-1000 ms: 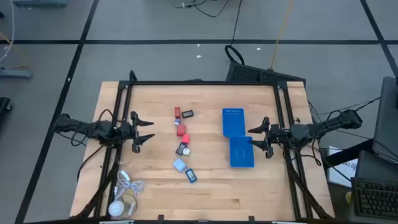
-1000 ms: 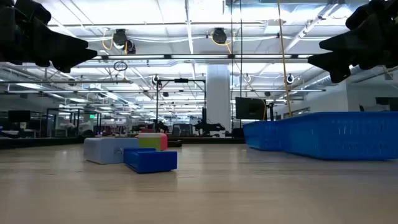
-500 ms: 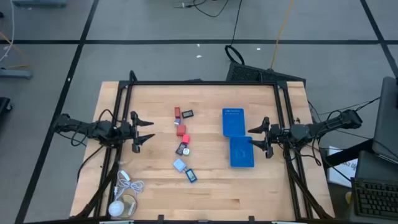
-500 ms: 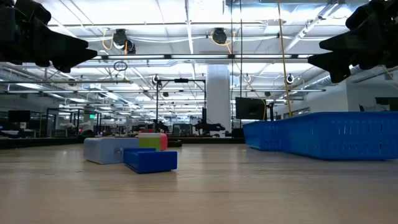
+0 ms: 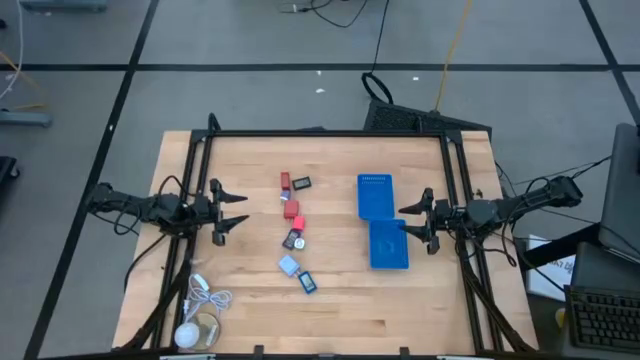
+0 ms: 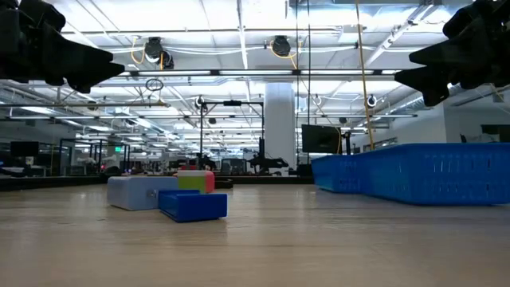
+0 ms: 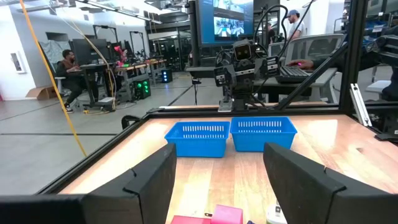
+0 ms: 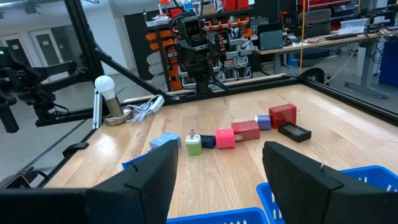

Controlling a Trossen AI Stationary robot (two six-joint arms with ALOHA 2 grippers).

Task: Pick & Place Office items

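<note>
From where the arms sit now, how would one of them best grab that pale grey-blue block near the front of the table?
A guess: take the pale grey-blue block from straight above, fingers closing on its two longer side faces. It lies flat and low, so only the top is open. A blue piece sits just beside one corner, so keep the fingers off that side. The left gripper is open and near it.

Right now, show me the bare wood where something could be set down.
Free: the strip between the office items and the blue trays; the wood between the left tool and the items; the near edge beyond the white cable. Crowded: the item column mid-table, and the trays beside the right tool.
</note>
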